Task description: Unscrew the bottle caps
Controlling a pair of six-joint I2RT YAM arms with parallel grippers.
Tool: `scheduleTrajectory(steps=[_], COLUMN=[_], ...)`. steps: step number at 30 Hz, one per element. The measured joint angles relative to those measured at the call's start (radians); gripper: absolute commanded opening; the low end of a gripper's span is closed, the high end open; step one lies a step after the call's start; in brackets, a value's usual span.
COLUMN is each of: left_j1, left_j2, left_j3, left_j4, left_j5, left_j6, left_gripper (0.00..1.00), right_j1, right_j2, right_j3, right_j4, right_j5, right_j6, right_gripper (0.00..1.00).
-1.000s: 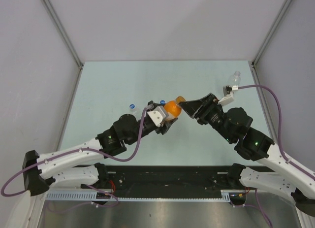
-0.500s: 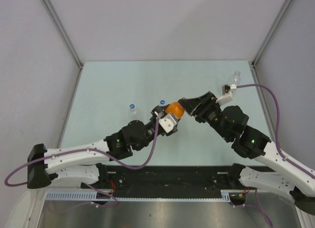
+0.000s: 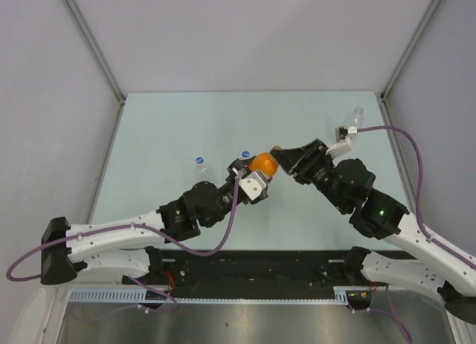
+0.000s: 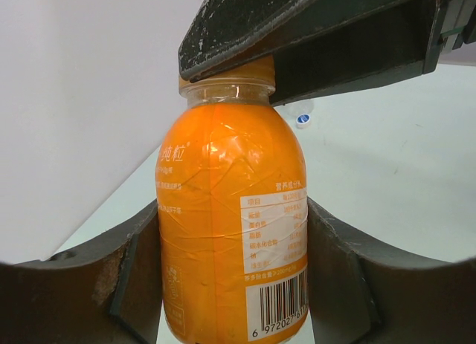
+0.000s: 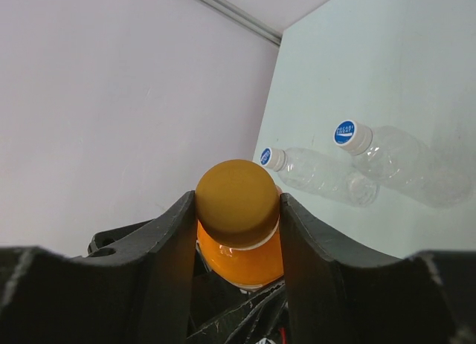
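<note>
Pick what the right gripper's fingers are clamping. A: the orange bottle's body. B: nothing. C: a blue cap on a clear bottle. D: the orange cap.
D: in the right wrist view the right gripper presses both sides of the orange cap, while the left gripper holds the orange bottle by its body.

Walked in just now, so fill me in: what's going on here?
The left gripper holds the orange bottle by its body, while the right gripper has its fingers closed on the orange cap, which is not yet off. Two clear bottles stand on the table, blue caps on.
</note>
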Motion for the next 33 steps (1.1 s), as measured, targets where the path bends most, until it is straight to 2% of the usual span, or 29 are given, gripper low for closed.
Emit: scheduleTrajectory(steps=[2, 3, 19, 33], left_j1=[0.0, 0.0, 0.035, 0.227], left_j2=[-0.003, -0.006, -0.113, -0.111], left_j3=[0.0, 0.0, 0.048, 0.067], left_j4=[-0.006, -0.014, -0.192, -0.161], left_j5=[0.003, 0.006, 0.229, 0.696], left_j6=[-0.001, -0.002, -0.114, -0.382], left_gripper=[0.0, 0.0, 0.0, 0.0], right_j1=[0.0, 0.0, 0.043, 0.048], right_j2=[0.001, 0.001, -0.021, -0.062], right_j3=[0.0, 0.0, 0.022, 0.024], right_j4=[0.0, 0.0, 0.009, 0.057], right_j5=[-0.001, -0.004, -0.075, -0.164], right_j6=[-0.007, -0.013, -0.185, -0.365], right_gripper=[0.01, 0.0, 0.0, 0.0])
